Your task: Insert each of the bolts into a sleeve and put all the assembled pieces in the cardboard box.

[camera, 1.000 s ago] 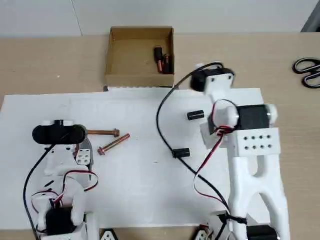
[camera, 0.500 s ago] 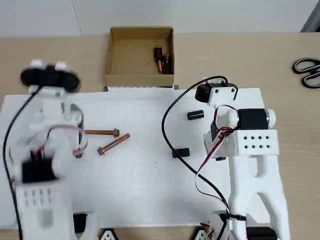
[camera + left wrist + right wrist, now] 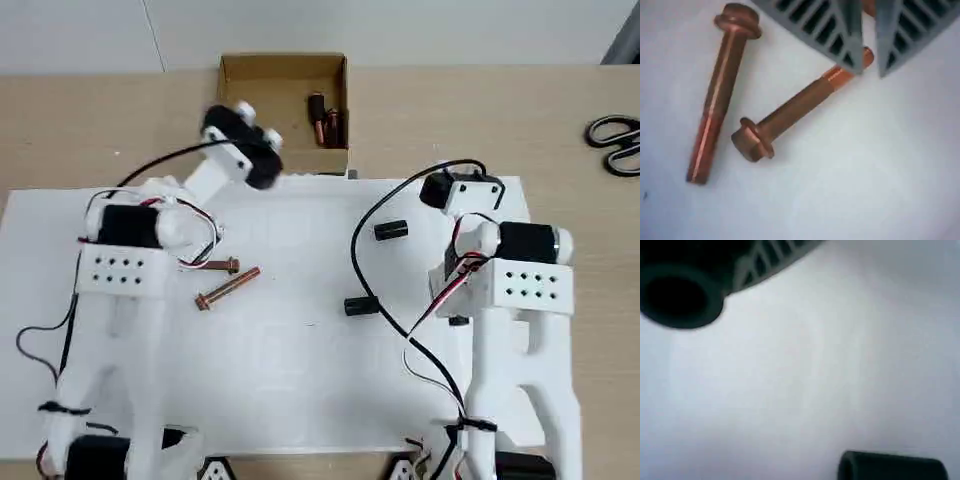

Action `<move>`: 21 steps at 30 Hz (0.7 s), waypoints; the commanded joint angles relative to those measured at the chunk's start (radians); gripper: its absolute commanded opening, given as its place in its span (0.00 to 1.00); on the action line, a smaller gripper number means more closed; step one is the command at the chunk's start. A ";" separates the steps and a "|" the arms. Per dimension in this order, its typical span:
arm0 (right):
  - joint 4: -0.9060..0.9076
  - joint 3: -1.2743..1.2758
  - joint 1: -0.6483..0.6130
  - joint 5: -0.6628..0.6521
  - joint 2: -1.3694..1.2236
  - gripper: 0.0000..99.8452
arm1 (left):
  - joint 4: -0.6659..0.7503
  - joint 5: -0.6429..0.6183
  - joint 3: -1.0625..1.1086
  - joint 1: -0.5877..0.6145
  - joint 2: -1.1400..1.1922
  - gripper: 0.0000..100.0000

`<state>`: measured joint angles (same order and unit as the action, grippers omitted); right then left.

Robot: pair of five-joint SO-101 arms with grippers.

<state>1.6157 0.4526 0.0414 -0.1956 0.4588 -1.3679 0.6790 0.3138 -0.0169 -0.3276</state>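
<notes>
Two copper bolts (image 3: 790, 107) (image 3: 717, 95) lie side by side on the white sheet; in the high view they are at left centre (image 3: 228, 287) (image 3: 212, 265). My left gripper (image 3: 870, 65) hovers just above the threaded end of one bolt, its grey fingers (image 3: 840, 30) a narrow gap apart and holding nothing. Two black sleeves (image 3: 391, 230) (image 3: 362, 305) lie on the sheet right of centre, close beside my right arm (image 3: 510, 280). The right wrist view has one sleeve's open end (image 3: 675, 295) close by a grey finger (image 3: 765, 260), and another sleeve (image 3: 890, 466) farther off.
The cardboard box (image 3: 260, 110) stands at the back, with assembled pieces (image 3: 325, 120) in its right part. Scissors (image 3: 615, 140) lie at the far right on the bare wood. The white sheet (image 3: 300, 380) covers the middle of the table.
The left arm rose from its low spot at the front left and swung over the two bolts. The right arm drew back from near the box toward the right.
</notes>
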 commanded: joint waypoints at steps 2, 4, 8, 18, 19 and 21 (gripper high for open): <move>-0.013 0.002 0.022 -0.011 0.025 0.00 | -0.006 0.201 -0.048 0.028 0.081 0.01; -0.013 0.002 0.022 -0.011 0.022 0.00 | -0.008 0.293 -0.048 0.040 0.135 0.01; -0.005 0.002 0.022 -0.011 0.027 0.00 | -0.008 0.460 -0.054 0.064 0.221 0.02; -0.013 0.064 0.021 -0.003 0.028 0.00 | -0.041 0.684 -0.048 0.058 0.236 0.05; -0.007 0.066 0.022 -0.005 0.030 0.00 | -0.041 0.701 -0.048 0.058 0.236 0.07; -0.004 0.066 0.022 -0.005 0.030 0.00 | -0.038 0.720 -0.048 0.060 0.238 0.09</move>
<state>1.6126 0.5247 0.0552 -0.1956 0.4588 -1.4001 1.3050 0.3030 0.0430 -0.0867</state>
